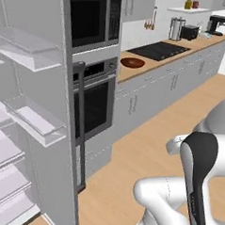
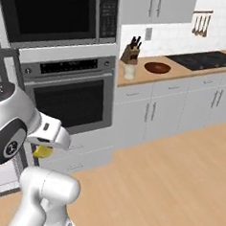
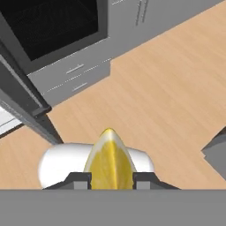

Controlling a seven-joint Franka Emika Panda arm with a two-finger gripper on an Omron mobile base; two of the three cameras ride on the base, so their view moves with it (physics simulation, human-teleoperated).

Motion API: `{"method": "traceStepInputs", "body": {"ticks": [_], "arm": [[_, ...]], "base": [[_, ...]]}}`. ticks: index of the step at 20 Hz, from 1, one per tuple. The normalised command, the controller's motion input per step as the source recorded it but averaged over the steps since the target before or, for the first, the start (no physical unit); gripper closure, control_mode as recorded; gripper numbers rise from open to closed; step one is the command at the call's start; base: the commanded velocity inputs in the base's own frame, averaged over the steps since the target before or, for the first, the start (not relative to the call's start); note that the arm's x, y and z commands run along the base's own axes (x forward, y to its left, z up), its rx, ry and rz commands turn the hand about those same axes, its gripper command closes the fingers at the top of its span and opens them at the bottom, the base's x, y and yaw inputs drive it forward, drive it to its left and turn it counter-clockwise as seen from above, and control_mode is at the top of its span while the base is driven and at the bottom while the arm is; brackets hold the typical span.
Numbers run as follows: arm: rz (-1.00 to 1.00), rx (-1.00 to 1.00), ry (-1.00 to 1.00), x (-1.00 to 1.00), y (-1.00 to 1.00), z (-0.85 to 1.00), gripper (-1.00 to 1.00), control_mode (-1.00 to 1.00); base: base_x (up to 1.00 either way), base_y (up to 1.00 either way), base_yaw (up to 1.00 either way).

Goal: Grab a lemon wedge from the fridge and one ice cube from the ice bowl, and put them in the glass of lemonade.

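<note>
Hand view: gripper [image 3: 111,180] clamps lemon wedge [image 3: 109,160] above bare floor [image 3: 167,88].

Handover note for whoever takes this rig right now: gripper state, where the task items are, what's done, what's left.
Gripper: shut on the lemon wedge, held above the wood floor in front of the wall oven.
Fridge: door open, on the arm's left.
Ice bowl: on the counter, beside the knife block.
Glass of lemonade: a pale tumbler by the knife block looks like it; too small to confirm.
Done: wedge taken.
Left: drop wedge in glass, then fetch one ice cube.
</note>
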Motion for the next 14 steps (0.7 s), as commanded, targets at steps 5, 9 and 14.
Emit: {"method": "traceStepInputs", "body": {"ticks": [5,9,14], "arm": [[0.00,0.00,0.00,0.00,0.00,0.00,1.00,1.00],[0.00,0.00,0.00,0.00,0.00,0.00,1.00,1.00],[0.00,0.00,0.00,0.00,0.00,0.00,1.00,1.00]], "base": [[1.00,-0.27,0.00],[1.00,-0.28,0.00],[1.00,-0.24,0.03]]}}
